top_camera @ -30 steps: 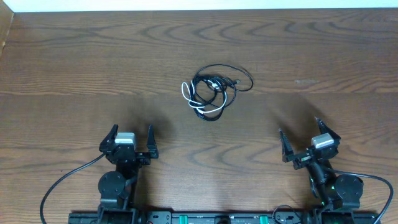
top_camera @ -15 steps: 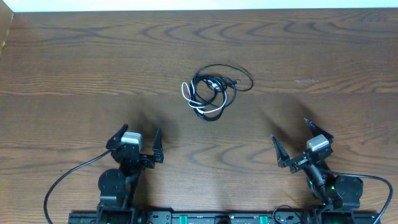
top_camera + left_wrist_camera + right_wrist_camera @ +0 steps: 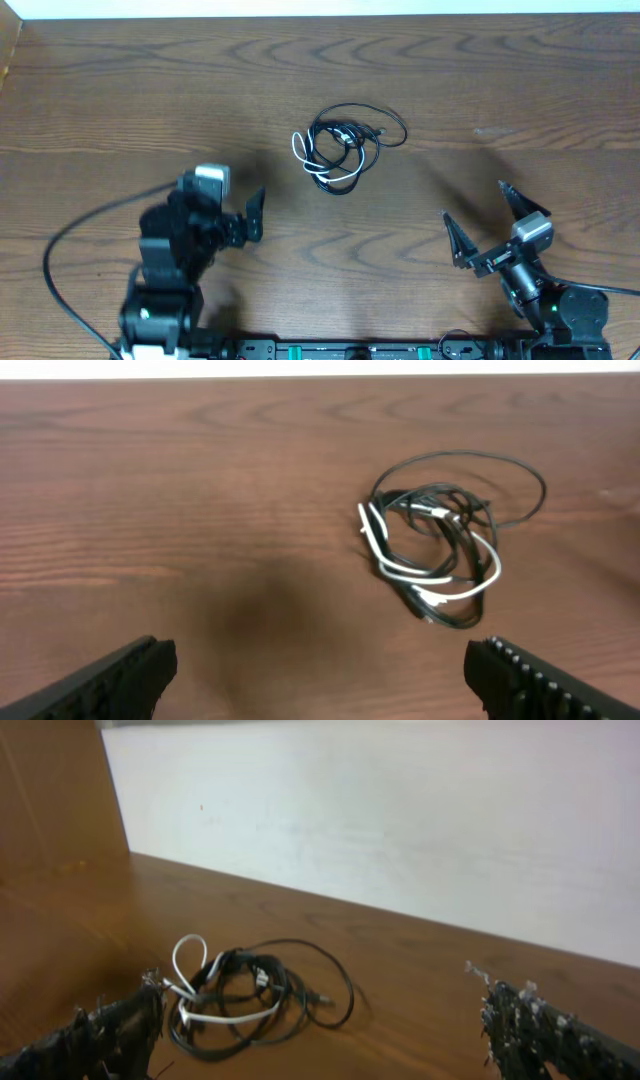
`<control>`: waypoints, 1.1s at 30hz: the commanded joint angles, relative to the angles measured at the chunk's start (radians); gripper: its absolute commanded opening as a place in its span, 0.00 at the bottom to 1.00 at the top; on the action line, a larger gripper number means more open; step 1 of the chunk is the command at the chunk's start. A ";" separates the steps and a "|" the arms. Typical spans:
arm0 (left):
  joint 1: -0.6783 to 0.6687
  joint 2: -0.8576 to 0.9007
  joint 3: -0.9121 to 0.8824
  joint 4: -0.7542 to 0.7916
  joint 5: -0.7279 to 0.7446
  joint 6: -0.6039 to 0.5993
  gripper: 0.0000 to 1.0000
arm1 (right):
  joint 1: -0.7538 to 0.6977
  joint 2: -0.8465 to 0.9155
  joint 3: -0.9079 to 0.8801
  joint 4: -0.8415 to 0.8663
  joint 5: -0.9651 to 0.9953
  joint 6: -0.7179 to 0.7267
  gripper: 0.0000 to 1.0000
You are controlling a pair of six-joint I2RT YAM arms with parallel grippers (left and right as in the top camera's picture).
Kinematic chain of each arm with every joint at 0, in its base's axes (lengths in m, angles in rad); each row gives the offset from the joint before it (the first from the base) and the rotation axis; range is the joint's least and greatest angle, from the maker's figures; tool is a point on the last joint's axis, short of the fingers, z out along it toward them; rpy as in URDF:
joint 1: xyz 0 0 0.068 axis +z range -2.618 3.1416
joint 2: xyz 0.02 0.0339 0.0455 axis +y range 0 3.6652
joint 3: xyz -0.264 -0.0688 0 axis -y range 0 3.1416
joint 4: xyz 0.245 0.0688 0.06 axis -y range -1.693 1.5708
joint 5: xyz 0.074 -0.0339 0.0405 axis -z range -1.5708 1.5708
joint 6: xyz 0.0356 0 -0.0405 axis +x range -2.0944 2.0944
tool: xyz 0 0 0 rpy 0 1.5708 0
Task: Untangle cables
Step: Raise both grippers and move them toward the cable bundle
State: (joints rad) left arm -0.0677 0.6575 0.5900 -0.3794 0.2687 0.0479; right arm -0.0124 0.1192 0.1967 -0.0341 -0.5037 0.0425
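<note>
The black cable (image 3: 385, 121) and the white cable (image 3: 304, 159) lie coiled together on the wooden table, near its middle. In the left wrist view the black cable (image 3: 530, 472) loops around the white one (image 3: 440, 574). In the right wrist view the black cable (image 3: 325, 960) and the white cable (image 3: 230, 1015) lie ahead. My left gripper (image 3: 225, 208) is open and empty, left of and nearer than the tangle; its fingers show wide apart (image 3: 318, 670). My right gripper (image 3: 485, 218) is open and empty, right of and nearer than the tangle (image 3: 320, 1030).
The wooden table (image 3: 120, 110) has a white wall along its far edge (image 3: 400, 810). A thick black arm wire (image 3: 75, 235) curves off the left arm. The arm bases sit along the near edge.
My left arm has lifted and moved forward toward the cables. My right gripper has tilted and risen slightly. The cables have not moved.
</note>
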 commanded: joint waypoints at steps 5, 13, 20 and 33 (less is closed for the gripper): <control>-0.004 0.212 0.315 -0.221 0.084 -0.015 0.98 | 0.006 0.212 0.153 -0.006 -0.050 0.014 0.99; -0.004 0.342 0.591 -0.404 0.156 -0.016 0.98 | 0.006 0.537 0.416 -0.104 -0.111 -0.044 0.99; -0.004 0.465 0.798 -0.565 0.232 -0.026 0.98 | -0.011 0.815 0.743 -0.381 -0.187 -0.102 0.99; -0.004 0.588 0.890 -0.653 0.296 -0.026 0.98 | -0.017 1.049 1.025 -0.723 -0.217 -0.156 0.99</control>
State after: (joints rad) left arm -0.0685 1.2480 1.4609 -1.0302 0.5419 0.0261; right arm -0.0242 1.1591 1.2045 -0.7521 -0.6945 -0.1211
